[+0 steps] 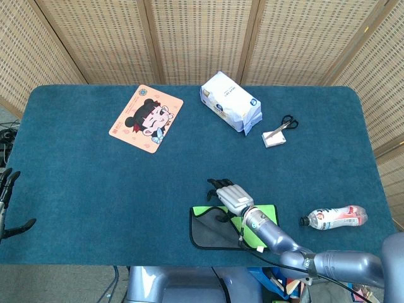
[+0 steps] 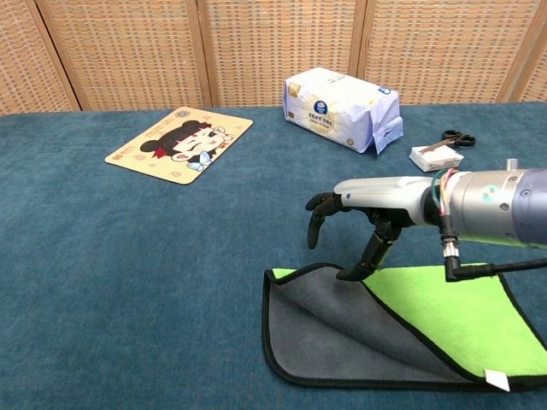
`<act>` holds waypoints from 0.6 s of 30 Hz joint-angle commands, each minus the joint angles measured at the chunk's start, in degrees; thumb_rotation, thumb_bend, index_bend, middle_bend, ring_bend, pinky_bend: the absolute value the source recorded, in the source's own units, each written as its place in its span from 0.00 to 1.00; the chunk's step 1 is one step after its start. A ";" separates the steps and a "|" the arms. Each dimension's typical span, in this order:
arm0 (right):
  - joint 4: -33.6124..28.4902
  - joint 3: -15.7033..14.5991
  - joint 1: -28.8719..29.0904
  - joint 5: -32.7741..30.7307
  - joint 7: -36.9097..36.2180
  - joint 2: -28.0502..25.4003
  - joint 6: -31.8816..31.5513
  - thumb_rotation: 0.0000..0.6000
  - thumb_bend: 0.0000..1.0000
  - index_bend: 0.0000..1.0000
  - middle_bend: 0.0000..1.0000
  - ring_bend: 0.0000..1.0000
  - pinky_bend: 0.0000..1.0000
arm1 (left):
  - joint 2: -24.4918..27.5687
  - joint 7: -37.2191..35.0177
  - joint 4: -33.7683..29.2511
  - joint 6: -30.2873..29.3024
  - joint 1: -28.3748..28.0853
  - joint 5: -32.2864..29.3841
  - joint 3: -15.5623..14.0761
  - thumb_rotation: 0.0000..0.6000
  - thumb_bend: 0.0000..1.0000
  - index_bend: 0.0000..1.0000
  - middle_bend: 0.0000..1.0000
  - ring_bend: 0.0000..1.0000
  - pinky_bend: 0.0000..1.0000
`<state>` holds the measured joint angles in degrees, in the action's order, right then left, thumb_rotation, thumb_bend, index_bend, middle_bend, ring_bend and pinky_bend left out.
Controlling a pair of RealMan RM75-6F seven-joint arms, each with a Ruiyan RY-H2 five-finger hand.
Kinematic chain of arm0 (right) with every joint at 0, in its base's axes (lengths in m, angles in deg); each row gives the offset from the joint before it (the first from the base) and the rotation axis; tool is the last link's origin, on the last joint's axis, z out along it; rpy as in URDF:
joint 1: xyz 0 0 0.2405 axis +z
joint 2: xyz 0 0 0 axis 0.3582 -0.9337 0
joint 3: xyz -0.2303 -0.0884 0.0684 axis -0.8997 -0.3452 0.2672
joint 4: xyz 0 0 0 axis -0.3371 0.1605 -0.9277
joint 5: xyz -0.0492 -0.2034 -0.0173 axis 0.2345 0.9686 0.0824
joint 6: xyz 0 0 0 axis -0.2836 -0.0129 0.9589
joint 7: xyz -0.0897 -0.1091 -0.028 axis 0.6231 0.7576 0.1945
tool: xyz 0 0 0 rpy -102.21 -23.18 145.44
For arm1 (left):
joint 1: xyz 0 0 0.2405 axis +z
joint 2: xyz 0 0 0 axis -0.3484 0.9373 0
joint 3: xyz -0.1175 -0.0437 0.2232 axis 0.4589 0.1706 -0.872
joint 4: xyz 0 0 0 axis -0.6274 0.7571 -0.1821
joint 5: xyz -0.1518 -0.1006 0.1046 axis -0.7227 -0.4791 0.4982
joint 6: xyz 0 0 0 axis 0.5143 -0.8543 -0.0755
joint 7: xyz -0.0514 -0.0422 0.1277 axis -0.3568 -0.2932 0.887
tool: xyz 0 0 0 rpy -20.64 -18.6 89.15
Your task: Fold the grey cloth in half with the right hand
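Folding progress: the grey cloth [image 2: 376, 329] lies at the near edge of the blue surface [image 2: 145, 256], right of centre, with only its left part turned over, grey side up, across the green face; the green right part is uncovered, so I judge the fold begun but far from half.
Work left: the turned-over edge needs carrying on across the green part until the cloth's edges meet, by my reading.
Right hand pose: the right hand [image 2: 355, 224] hovers palm down over the cloth's far left part, forearm reaching in from the right; its fingers [image 2: 314, 224] curl downward and apart, and the thumb [image 2: 369, 254] points down to the flap's far edge, touching or just above it — I cannot tell which.
Right hand state: it holds nothing, fingers spread and loosely bent.
Left hand: the left hand [image 1: 7, 205] shows only at the left edge of the head view, over the surface's left edge, fingers apart and empty, well away from the cloth.
Nearby: a plastic bottle [image 1: 333, 218] lies on its side to the right of the cloth, apart from it.
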<state>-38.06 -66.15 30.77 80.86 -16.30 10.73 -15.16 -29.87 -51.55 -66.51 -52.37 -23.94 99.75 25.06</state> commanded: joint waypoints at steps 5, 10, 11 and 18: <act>1.91 -1.02 3.04 -3.97 1.54 1.85 0.71 1.00 0.39 0.36 0.00 0.00 0.00 | -0.10 0.10 0.14 0.61 -0.29 -0.89 0.30 1.00 0.16 0.00 0.00 0.00 0.00; 2.69 -2.07 3.99 -4.49 1.87 2.64 0.79 1.00 0.42 0.40 0.00 0.00 0.00 | -0.21 0.38 0.21 1.01 -0.49 -1.40 0.41 1.00 0.16 0.00 0.00 0.00 0.00; 2.64 -2.20 4.09 -4.57 1.81 2.70 0.78 1.00 0.43 0.42 0.00 0.00 0.00 | -0.24 0.45 0.21 1.05 -0.52 -1.47 0.43 1.00 0.16 0.00 0.00 0.00 0.00; 1.64 -3.12 4.38 -3.89 1.23 2.24 0.74 1.00 0.46 0.53 0.00 0.00 0.00 | -0.40 0.82 0.22 1.21 -0.64 -1.59 0.41 1.00 0.16 0.00 0.00 0.00 0.00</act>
<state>-36.36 -69.22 35.13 76.92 -15.04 13.00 -14.39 -30.27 -50.73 -66.29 -51.17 -24.58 98.15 25.48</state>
